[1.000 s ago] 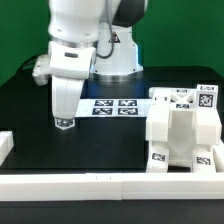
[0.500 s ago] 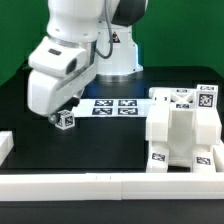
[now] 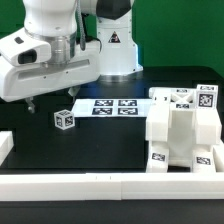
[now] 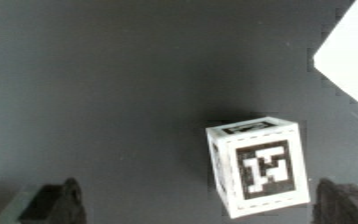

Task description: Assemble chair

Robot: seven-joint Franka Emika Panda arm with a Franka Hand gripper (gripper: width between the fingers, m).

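A small white chair block with a black-and-white tag stands alone on the black table, left of the marker board. The joined white chair parts rise at the exterior view's right, tags on their top and front. My gripper hangs tilted above and to the left of the small block, open and holding nothing. In the wrist view the block lies on the dark table beyond the dark fingertips, apart from both; the gripper stands wide.
A long white rail edges the table's front, with a short white piece at the left end. The robot's base stands behind the marker board. A white surface shows at the wrist view's edge.
The gripper stood down over the small block a second ago. It has since risen, tilted and swung to the exterior view's left, leaving the block on the table.
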